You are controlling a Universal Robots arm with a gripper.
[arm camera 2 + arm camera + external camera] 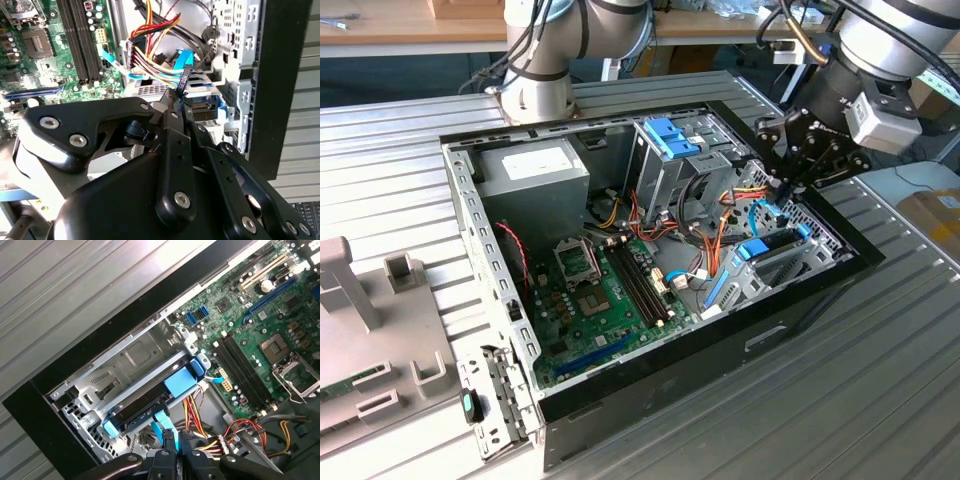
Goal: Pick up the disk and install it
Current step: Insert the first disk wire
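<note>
My gripper [177,442], fingers closed almost together, hangs at the blue cable [160,426], just beside the disk [150,405] lying in its bay [125,360].

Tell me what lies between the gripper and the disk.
A thin blue cable, loose beside the gripper, runs toward the disk seated in its bay, as the first wrist view shows.

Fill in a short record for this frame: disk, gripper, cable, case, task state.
disk: the disk lies flat in its blue carrier, seated in the metal bay at the case's edge
gripper: the gripper is close beside the disk, not holding it
cable: the multicoloured power cable has its end pinched in the gripper
case: the computer case is open on the ribbed table, with the motherboard exposed
task state: disk already in the bay
</note>
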